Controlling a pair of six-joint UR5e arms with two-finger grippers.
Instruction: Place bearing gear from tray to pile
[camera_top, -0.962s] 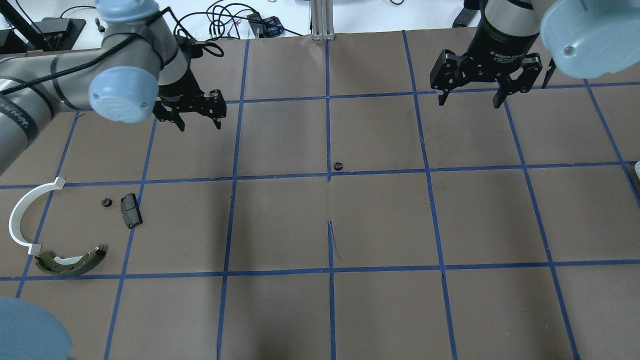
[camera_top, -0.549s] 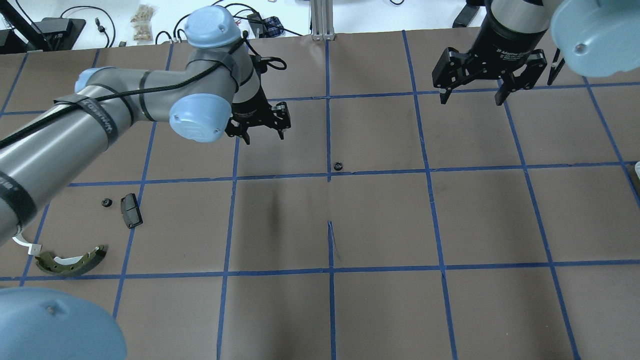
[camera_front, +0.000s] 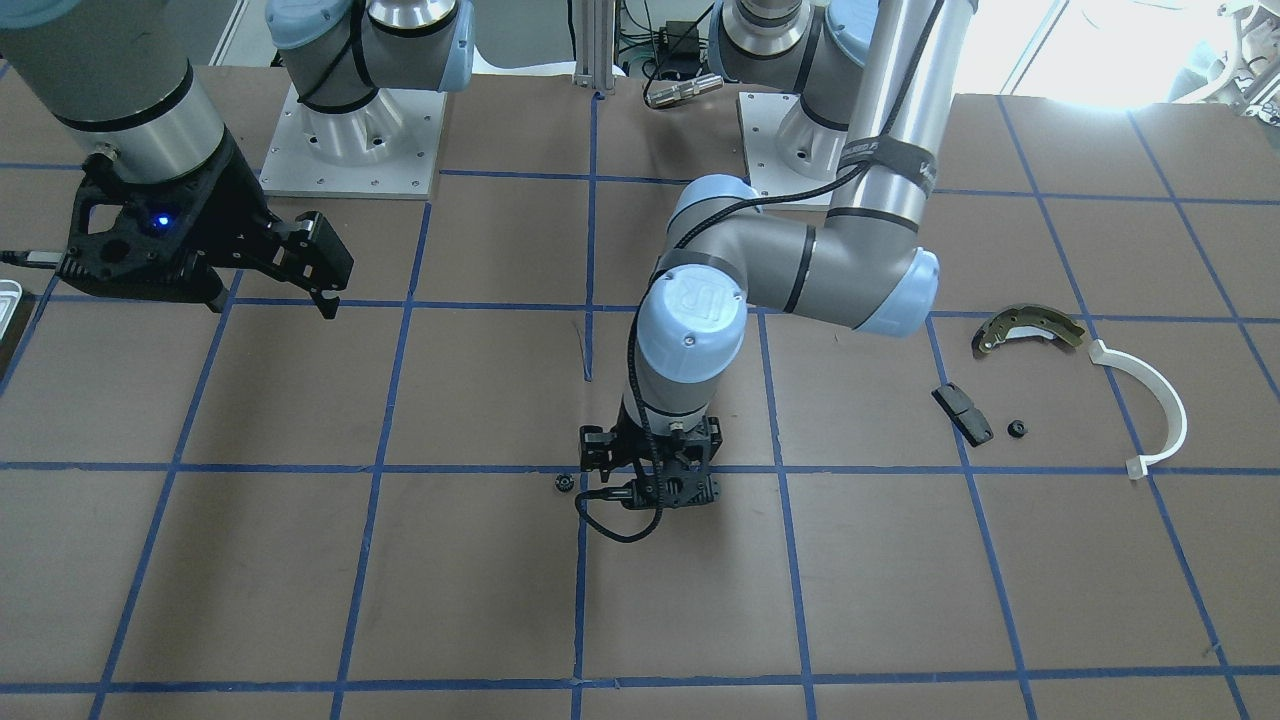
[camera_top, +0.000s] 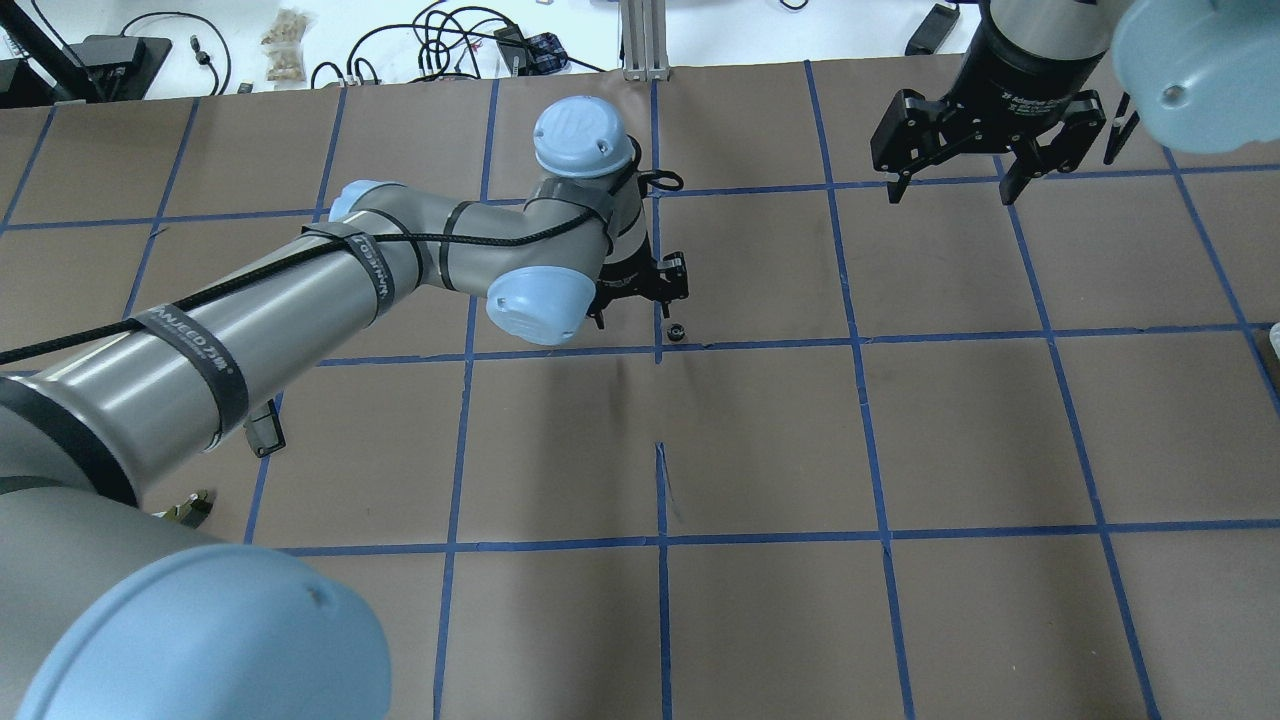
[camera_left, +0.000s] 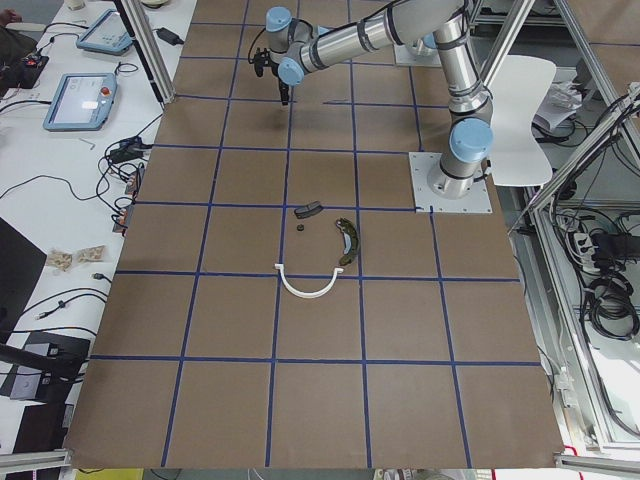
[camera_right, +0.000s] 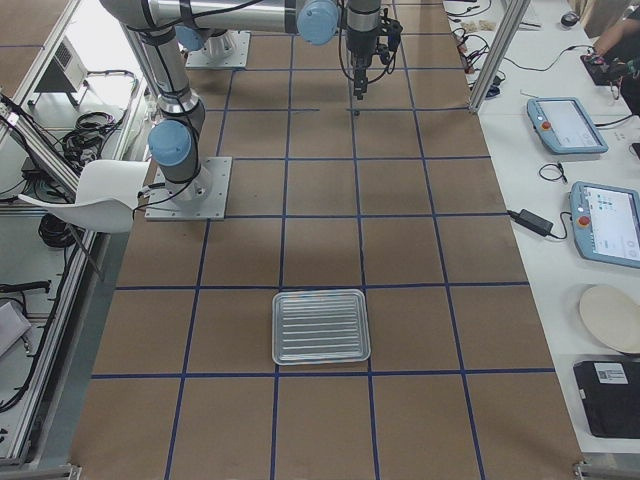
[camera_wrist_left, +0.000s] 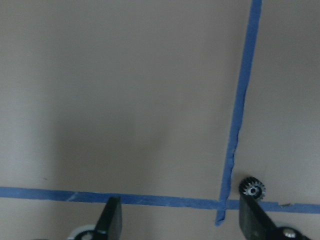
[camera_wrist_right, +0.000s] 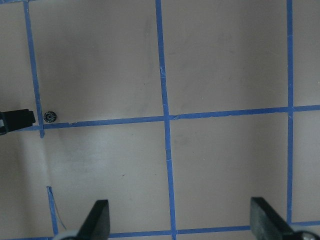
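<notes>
A small black bearing gear (camera_top: 676, 331) lies on the brown table at a blue tape crossing; it also shows in the front view (camera_front: 563, 484). My left gripper (camera_top: 641, 297) is open and empty, low over the table just beside it. In the left wrist view the gear (camera_wrist_left: 252, 189) sits by one fingertip (camera_wrist_left: 252, 217), outside the gap. My right gripper (camera_top: 950, 185) is open and empty, high at the far right. The tray (camera_right: 276, 330) lies empty at the table's right end. The pile holds the brake shoe (camera_front: 1025, 325), black pad (camera_front: 962, 413), white arc (camera_front: 1160, 400) and a second small gear (camera_front: 1017, 430).
My left arm (camera_top: 300, 300) stretches across the table's left half and hides most of the pile in the overhead view. Blue tape lines (camera_top: 855, 340) grid the brown table. Cables and clutter (camera_top: 450, 40) lie beyond the far edge.
My left arm has swung right from near the pile to the centre and come down beside the gear. My right gripper has drifted slightly farther away. The gear has not moved.
</notes>
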